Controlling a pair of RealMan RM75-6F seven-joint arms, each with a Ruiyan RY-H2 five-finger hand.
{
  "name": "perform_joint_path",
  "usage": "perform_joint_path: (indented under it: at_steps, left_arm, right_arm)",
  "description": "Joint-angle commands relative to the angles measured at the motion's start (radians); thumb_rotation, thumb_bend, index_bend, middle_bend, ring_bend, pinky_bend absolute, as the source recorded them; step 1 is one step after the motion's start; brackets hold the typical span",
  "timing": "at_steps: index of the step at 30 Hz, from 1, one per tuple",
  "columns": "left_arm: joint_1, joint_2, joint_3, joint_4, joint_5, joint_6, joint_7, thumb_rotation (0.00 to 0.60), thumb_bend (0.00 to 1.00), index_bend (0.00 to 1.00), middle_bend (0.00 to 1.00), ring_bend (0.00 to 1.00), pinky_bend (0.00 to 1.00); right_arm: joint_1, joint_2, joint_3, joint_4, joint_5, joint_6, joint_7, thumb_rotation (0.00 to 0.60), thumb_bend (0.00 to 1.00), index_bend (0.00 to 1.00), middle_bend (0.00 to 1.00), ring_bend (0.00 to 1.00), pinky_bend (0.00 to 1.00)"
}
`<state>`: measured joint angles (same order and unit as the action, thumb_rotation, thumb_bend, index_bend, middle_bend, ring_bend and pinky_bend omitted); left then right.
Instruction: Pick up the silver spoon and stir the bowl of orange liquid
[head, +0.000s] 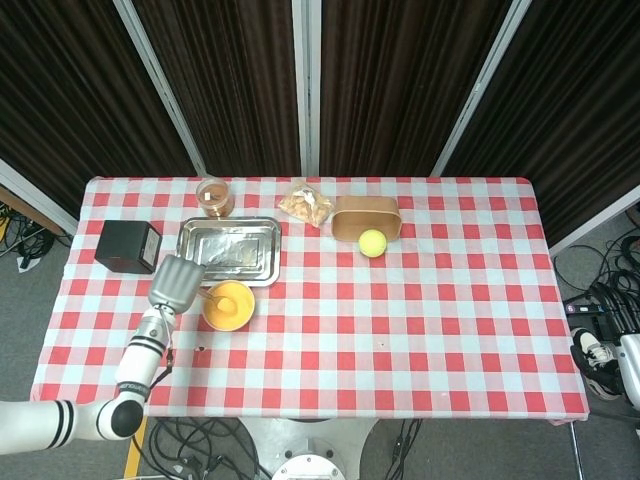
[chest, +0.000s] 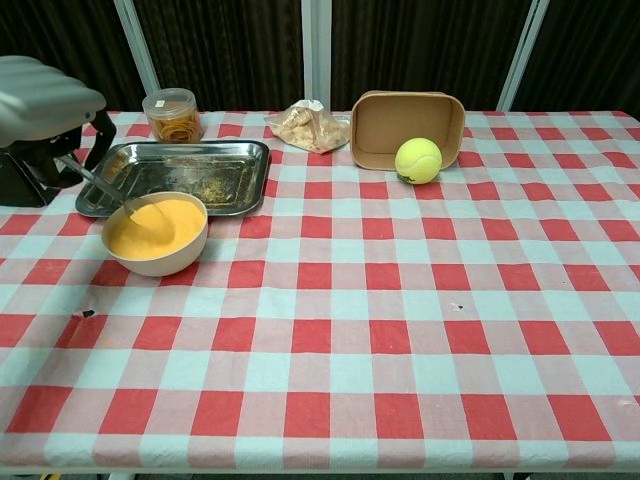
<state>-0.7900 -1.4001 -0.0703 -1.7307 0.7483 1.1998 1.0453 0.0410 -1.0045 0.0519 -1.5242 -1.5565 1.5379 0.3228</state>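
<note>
Dark pleated curtains with pale vertical rails were hung behind a table covered by a red-and-white checked cloth (head: 400, 330). At the table's left edge the grey left hand (chest: 40, 100) was held above the cloth, its fingers (chest: 75, 135) curled downward and pinched on the handle of the thin silver spoon (chest: 105, 188). From those fingers the spoon was slanted down and to the right, its tip dipped into the orange liquid of the round beige bowl (chest: 155, 258), which was set just below and right of the fingertips. A rectangular metal tray (chest: 215, 160) lay directly beyond the bowl. A black box (head: 128, 246) was seen just behind the hand. Well to the right of the fingers were placed a yellow tennis ball (chest: 418, 160) and a brown paper container (chest: 385, 125). No right hand was shown in either view.
</note>
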Motion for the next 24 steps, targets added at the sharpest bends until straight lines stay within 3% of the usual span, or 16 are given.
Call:
perform_joint_path:
  at_steps: [1,14,19,24]
  left_arm:
    - [0.003,-0.042,0.043,0.031,0.089,0.093,0.077,0.600,0.41,0.66,0.99,0.97,0.98]
    - [0.027,-0.194,0.180,0.196,0.391,0.271,0.366,0.600,0.41,0.66,0.99,0.97,0.98]
    - [0.045,-0.220,0.184,0.249,0.452,0.282,0.405,0.600,0.41,0.66,0.99,0.97,0.98]
    - [0.056,-0.225,0.158,0.246,0.445,0.261,0.428,0.600,0.41,0.66,0.99,0.97,0.98]
  right_arm:
    - [0.000,0.000,0.000,-0.001,0.000,0.000,-0.001,0.600,0.27,0.00,0.05,0.00,0.00]
    - [-0.002,0.006,0.000,-0.014,-0.002,0.005,-0.012,0.600,0.27,0.00,0.05,0.00,0.00]
    - [-0.004,0.007,-0.001,-0.016,-0.002,0.006,-0.013,0.600,0.27,0.00,0.05,0.00,0.00]
    - [-0.004,0.007,-0.001,-0.015,-0.003,0.006,-0.012,0.600,0.27,0.00,0.05,0.00,0.00]
